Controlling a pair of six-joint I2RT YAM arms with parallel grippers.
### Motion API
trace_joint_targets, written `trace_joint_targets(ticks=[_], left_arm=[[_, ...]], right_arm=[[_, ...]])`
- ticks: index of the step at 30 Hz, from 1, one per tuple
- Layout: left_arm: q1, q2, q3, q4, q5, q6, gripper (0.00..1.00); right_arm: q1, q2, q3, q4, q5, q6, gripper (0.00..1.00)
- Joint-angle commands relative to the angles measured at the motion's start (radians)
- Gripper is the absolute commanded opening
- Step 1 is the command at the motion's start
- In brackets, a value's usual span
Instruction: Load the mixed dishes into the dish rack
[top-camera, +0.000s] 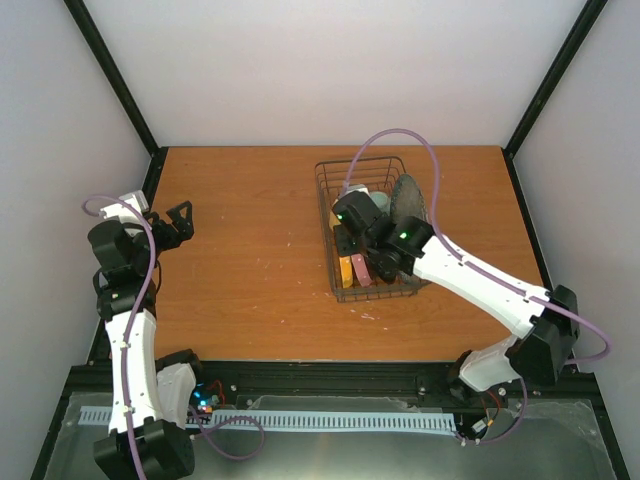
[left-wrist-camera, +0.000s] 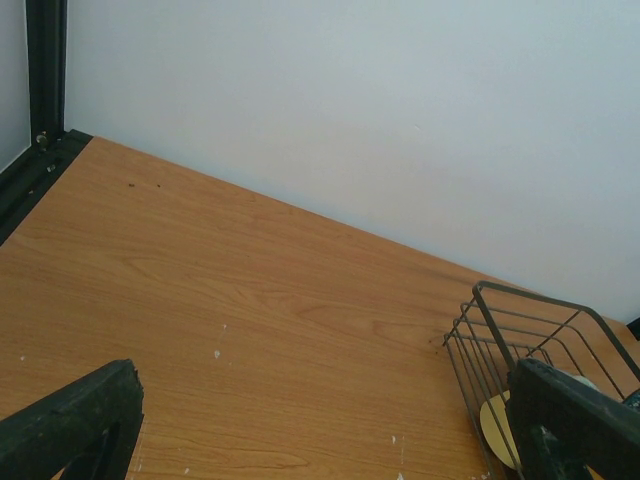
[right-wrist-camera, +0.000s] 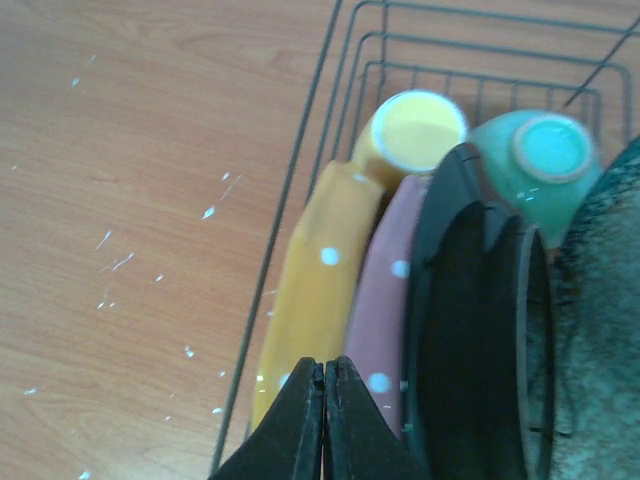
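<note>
right gripper (right-wrist-camera: 323, 420), pinched shut and empty, hangs over the orange-yellow plate (right-wrist-camera: 315, 280) and maroon-pink plate (right-wrist-camera: 385, 290) standing in the dish rack (right-wrist-camera: 290, 190) just right of the tabletop's middle; it should rise straight, clear of rims. left gripper (top-camera: 182, 222) gapes empty by the left edge.

No legible text — anywhere.

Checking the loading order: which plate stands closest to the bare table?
The orange-yellow plate, on edge right beside the dish rack wire side; the maroon-pink plate stands next inward.
</note>
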Motion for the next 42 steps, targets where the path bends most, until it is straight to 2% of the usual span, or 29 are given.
trace_joint_targets(ticks=[1,10,19,29,33,36,42], left_arm=[[-0.004,-0.012,0.015,0.01,0.002,0.002,1.0],[-0.004,-0.017,0.002,0.011,-0.002,0.005,1.0],[-0.004,-0.022,-0.007,0.007,-0.013,0.014,1.0],[-0.005,-0.021,-0.014,0.017,-0.008,0.006,1.0],[-0.004,-0.021,-0.006,0.014,-0.008,0.007,1.0],[-0.004,-0.02,0.002,0.009,-0.011,0.009,1.0],[-0.004,-0.023,0.004,0.004,-0.009,0.01,1.0]], right_arm=[[0.009,0.04,-0.011,0.073,-0.114,0.009,0.03],[0.012,0.111,-0.004,0.117,-0.24,-0.003,0.03],[-0.045,0.126,-0.051,0.063,-0.164,0.048,0.03],[-0.159,0.006,-0.175,0.073,-0.119,0.045,0.04],[-0.186,-0.04,-0.196,0.089,-0.118,0.034,0.1],[-0.199,-0.075,-0.207,0.105,-0.122,0.032,0.19],[-0.217,-0.069,-0.203,0.078,-0.105,0.011,0.21]])
